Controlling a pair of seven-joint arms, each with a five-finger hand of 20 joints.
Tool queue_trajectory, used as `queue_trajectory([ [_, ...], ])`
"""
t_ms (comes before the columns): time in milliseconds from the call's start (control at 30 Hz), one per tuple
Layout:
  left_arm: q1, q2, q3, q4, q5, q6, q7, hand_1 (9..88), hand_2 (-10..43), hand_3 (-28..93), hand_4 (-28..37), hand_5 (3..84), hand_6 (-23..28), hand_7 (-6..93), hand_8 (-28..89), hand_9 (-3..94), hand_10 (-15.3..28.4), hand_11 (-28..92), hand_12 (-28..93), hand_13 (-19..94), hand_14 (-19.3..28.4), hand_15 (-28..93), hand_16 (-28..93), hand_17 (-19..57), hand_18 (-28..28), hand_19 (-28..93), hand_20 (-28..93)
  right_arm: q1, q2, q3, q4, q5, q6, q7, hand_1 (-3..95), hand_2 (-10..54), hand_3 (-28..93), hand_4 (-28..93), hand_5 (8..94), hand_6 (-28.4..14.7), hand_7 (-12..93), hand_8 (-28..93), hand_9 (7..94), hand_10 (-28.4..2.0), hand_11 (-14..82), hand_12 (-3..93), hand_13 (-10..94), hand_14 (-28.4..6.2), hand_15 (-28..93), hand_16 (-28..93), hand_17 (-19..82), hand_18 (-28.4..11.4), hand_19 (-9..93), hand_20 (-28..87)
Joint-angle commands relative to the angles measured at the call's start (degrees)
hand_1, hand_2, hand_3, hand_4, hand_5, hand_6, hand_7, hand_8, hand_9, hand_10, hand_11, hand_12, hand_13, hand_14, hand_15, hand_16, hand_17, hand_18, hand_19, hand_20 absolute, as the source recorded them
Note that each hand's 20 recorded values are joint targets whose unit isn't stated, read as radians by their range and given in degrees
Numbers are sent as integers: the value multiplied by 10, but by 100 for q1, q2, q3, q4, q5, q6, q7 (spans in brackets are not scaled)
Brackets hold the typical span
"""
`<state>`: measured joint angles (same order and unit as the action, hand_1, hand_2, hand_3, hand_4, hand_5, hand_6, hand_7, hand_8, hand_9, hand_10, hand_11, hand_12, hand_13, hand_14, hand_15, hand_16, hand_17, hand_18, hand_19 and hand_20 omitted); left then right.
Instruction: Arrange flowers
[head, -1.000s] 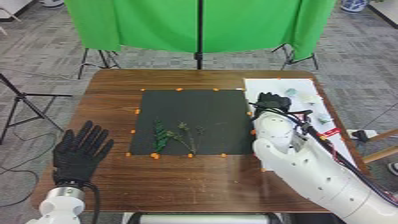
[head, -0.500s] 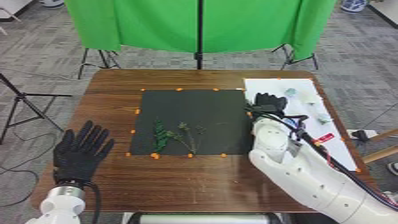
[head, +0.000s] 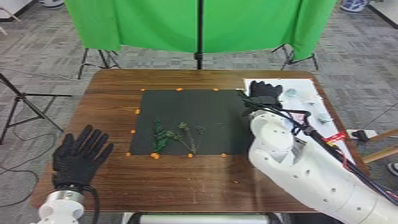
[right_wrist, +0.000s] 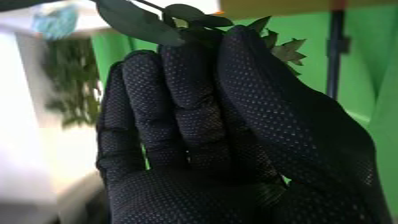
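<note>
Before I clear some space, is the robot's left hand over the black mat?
No, the left hand is by the brown table's left edge, to the left of the black mat.

R robot hand (head: 266, 91) blk w/ dots, leaves (right_wrist: 133, 21) grn, mat (head: 188, 107) dk grey

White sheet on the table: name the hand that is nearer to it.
Right. The right hand is at the far left corner of the white sheet. The left hand is across the black mat from it, near the table's left edge.
</note>
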<state>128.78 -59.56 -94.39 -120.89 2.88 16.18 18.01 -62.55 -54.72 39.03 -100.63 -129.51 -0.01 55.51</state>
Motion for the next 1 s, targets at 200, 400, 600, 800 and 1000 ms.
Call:
queue_trajectory([
  [200,253,169,-70,-78,-128,202,139,273,146,733,-283,417,66,167,-111,354,142,222,95,270,134,353,-60,-45,122,293,128,-1131,-622,712,-1196,691,161,611,613,-95,709,-217,711,-31,401,240,827,-124,273,519,561,-143,586,394,170,-284,641,370],
  [400,170,207,-20,-65,-92,153,115,274,146,733,-283,417,66,168,-111,354,141,221,96,270,134,353,-59,-46,123,294,129,-1360,-613,588,-1324,664,116,605,611,-95,710,-217,710,-29,404,237,828,-123,285,531,571,-138,582,407,175,-284,642,370],
  [600,188,200,-18,-70,-95,181,136,274,146,733,-283,417,66,167,-111,354,141,221,97,271,133,352,-59,-46,123,294,128,-1527,-775,474,-1169,456,24,585,611,-95,710,-219,701,-30,412,236,818,-125,290,535,563,-138,585,410,176,-284,644,371],
  [800,63,199,113,-28,-63,185,60,274,146,734,-283,417,66,166,-111,355,141,222,97,272,133,353,-58,-46,123,297,131,-1593,-981,447,-927,258,119,613,612,-95,703,-219,696,-31,418,228,812,-125,301,530,563,-138,594,407,192,-284,655,376],
  [1000,55,160,144,11,-231,245,88,274,146,734,-283,419,66,168,-111,356,143,222,97,273,134,355,-58,-46,124,298,131,-1677,-1102,507,-929,353,42,590,584,-95,691,-227,696,-41,384,209,803,-127,311,530,565,-157,601,399,190,-284,658,382],
])
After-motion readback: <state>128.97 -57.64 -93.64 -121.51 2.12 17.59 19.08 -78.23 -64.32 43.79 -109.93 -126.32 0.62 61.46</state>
